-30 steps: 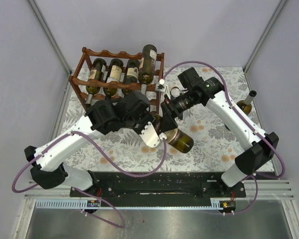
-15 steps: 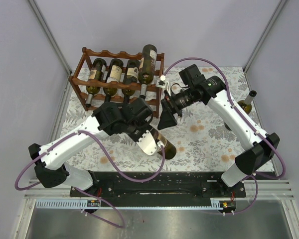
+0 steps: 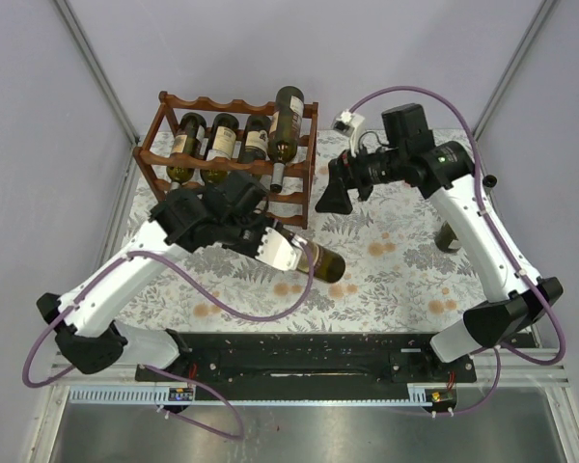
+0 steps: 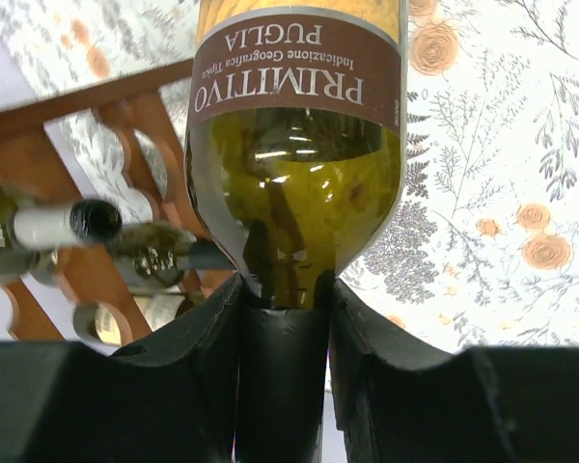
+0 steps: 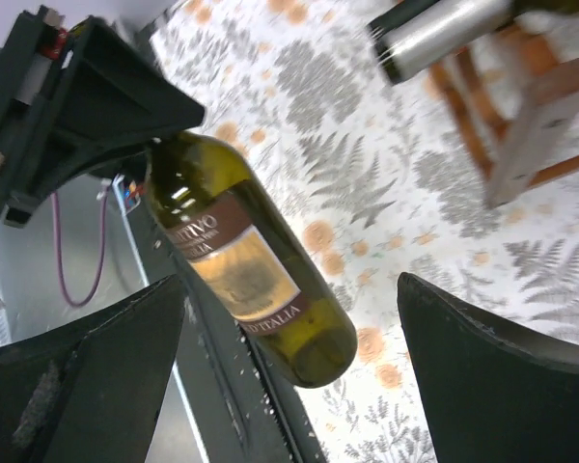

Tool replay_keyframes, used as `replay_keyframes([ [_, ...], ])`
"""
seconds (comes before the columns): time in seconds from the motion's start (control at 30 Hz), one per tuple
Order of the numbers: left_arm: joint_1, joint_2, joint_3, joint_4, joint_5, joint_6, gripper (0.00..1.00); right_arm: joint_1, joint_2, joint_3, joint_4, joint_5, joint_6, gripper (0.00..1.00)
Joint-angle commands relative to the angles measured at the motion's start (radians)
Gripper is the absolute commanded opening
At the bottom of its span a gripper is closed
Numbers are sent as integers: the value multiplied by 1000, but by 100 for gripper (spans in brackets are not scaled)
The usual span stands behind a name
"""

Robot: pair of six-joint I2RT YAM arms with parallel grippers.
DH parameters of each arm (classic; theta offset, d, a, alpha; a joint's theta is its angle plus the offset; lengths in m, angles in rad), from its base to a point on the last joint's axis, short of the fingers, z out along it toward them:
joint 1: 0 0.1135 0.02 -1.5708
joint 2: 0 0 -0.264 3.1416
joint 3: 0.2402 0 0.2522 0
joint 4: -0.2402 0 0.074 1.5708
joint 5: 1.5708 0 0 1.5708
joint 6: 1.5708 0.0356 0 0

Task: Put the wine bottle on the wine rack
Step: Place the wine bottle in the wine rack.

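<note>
Wine bottle (image 3: 324,262): dark green glass, glossy, cylindrical, with a brown paper label reading PRIMITIVO. It lies near level over the cloth with its base to the right, just in front of the wine rack's right end and on no tier.
Left gripper (image 4: 282,301): black fingers pinched on the bottle's neck.
Right gripper (image 3: 330,200): black wedge-shaped fingers spread wide with nothing between them, well apart from the bottle.
Wine rack (image 3: 234,103): reddish-brown wood, with scalloped rails on upright posts.
Racked bottles (image 3: 219,140): one lies on the top tier and three on the tier below, necks toward the arms.
Tablecloth (image 3: 396,270): white, printed with grey ferns and orange flowers.

Change: a second ago both grippers met at the bottle. The right one has since drawn back toward the far right. The left arm has swung the bottle leftward.
</note>
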State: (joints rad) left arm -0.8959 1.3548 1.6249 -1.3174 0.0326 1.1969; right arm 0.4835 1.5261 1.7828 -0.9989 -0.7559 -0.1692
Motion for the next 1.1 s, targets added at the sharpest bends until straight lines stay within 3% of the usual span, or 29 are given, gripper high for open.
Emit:
replay_keyframes([
  [0.0, 96, -132, 10, 181, 153, -140, 0, -62, -49, 84, 95, 73, 79, 100],
  [0.3, 324, -241, 16, 303, 369, -362, 0, -88, -37, 122, 131, 79, 114, 99],
  [0.7, 521, -344, -108, 598, 191, -672, 0, -141, -92, 122, 247, 130, 212, 99],
  [1.07, 701, -333, -155, 816, 63, -852, 0, -160, -96, 95, 256, 98, 218, 99],
])
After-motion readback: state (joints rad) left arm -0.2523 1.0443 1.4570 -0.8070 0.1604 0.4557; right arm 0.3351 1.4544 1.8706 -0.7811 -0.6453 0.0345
